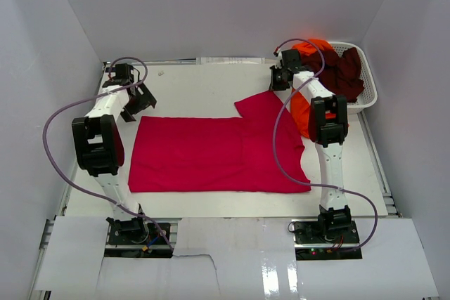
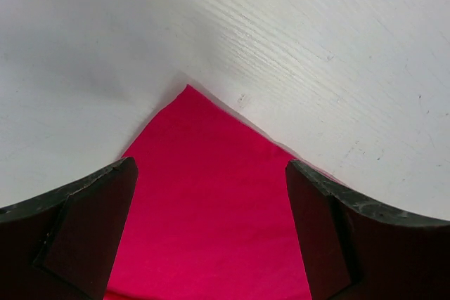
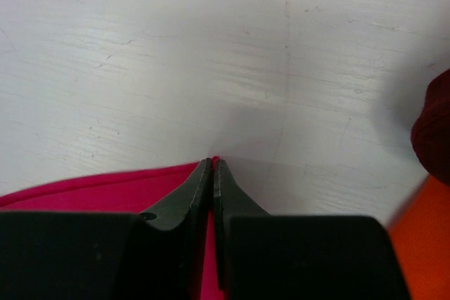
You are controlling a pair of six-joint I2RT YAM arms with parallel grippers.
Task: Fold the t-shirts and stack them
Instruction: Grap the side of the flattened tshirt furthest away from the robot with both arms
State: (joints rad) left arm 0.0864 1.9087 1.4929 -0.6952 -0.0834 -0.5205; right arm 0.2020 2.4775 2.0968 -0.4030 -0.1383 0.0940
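The right fingers are pinched together on the far right corner of the crimson t-shirt, a sliver of red showing at their tips. The left fingers stand wide apart just above its far left corner, gripping nothing. The shirt lies folded in half lengthwise on the desk, so the next fold looks to be in hand, and next the left side needs its own pinch so both corners can be carried toward the near edge. The orange t-shirt and maroon t-shirt sit heaped at the basket; no label or writing is readable.
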